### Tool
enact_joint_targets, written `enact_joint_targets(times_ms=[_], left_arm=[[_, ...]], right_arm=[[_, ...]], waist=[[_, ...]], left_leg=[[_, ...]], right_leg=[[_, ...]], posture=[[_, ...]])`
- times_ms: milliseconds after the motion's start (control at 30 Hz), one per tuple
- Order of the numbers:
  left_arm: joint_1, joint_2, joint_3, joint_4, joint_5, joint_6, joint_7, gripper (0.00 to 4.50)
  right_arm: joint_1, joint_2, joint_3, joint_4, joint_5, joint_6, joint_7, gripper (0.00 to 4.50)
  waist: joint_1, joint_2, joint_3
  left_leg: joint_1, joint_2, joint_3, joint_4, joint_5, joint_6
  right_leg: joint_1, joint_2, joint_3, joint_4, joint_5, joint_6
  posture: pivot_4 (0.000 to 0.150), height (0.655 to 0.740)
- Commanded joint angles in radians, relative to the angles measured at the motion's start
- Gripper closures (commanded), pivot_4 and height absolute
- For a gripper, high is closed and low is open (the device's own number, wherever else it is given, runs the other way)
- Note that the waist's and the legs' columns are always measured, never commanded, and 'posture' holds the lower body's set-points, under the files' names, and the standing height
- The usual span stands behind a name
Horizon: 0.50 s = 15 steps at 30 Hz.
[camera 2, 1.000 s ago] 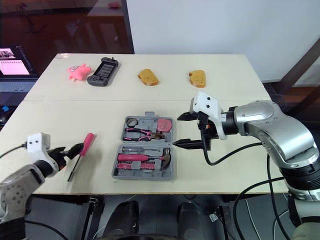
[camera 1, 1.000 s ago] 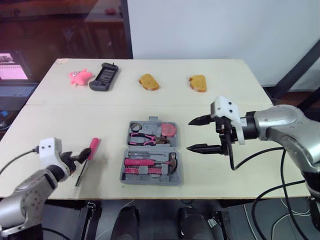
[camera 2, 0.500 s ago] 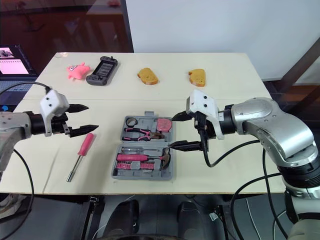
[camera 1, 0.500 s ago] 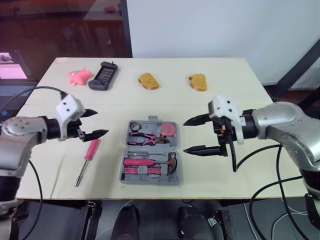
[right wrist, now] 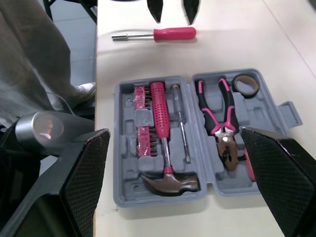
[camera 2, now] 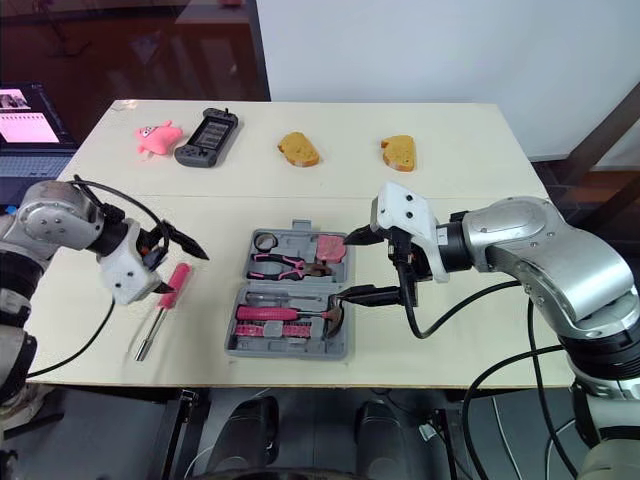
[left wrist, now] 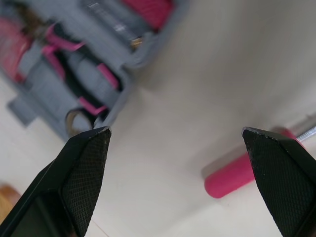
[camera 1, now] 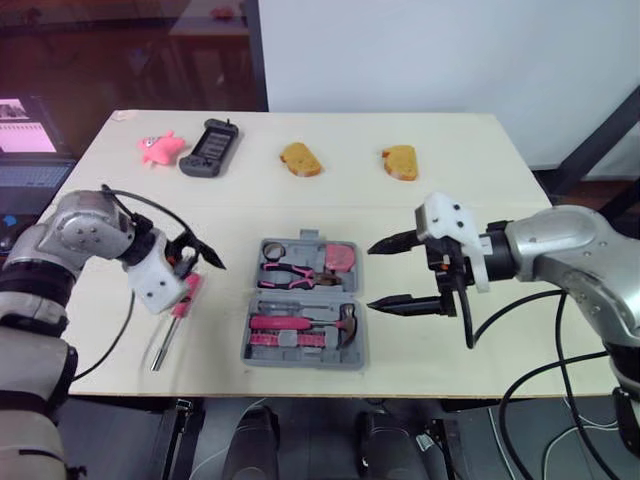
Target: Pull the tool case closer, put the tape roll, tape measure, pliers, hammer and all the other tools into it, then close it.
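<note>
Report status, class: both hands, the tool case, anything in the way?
Left hand open by pink-handled metal screwdriver. Right hand open beside open grey plastic tool case. Screwdriver not yet packed; nothing between it and case.

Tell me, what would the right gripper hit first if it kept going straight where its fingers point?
Most likely the open tool case: the right gripper, fingers open, points across the table at the case's nearest side, by the hammer head. Its height above the table is unclear, so it might skim over.

Pink toy (camera 1: 160,150), black handheld (camera 1: 208,150), bread slices (camera 1: 299,160)
</note>
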<state>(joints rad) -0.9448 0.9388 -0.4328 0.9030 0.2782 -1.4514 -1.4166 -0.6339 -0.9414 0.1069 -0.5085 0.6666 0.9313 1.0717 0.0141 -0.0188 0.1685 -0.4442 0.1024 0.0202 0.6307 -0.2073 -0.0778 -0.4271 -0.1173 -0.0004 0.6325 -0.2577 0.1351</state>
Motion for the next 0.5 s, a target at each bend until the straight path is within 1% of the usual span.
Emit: enact_joint_targets(times_ms=[33, 300, 500], left_arm=[[-0.046, 0.028, -0.004, 0.046, 0.168, -0.128, 0.099, 0.05], [-0.109, 0.042, -0.044, -0.011, 0.530, -0.163, 0.317, 0.05], [-0.175, 0.042, -0.140, -0.028, 0.780, -0.153, 0.496, 0.05]], right_arm=[[-0.035, -0.004, -0.010, -0.017, 0.010, -0.009, 0.012, 0.00], [-0.076, 0.013, 0.025, 0.017, -0.006, -0.029, 0.039, 0.00], [-0.104, 0.023, 0.050, 0.048, -0.024, -0.050, 0.063, 0.00]], waist=[[0.000, 0.000, 0.000], [0.000, 0.000, 0.000], [0.000, 0.000, 0.000]], left_leg=[[0.000, 0.000, 0.000, 0.000, 0.000, 0.000], [0.000, 0.000, 0.000, 0.000, 0.000, 0.000], [0.000, 0.000, 0.000, 0.000, 0.000, 0.000]], right_leg=[[0.000, 0.000, 0.000, 0.000, 0.000, 0.000], [0.000, 0.000, 0.000, 0.001, 0.000, 0.001], [0.000, 0.000, 0.000, 0.003, 0.001, 0.003]], posture=[[0.150, 0.7207], [0.150, 0.7207], [0.150, 0.7207]])
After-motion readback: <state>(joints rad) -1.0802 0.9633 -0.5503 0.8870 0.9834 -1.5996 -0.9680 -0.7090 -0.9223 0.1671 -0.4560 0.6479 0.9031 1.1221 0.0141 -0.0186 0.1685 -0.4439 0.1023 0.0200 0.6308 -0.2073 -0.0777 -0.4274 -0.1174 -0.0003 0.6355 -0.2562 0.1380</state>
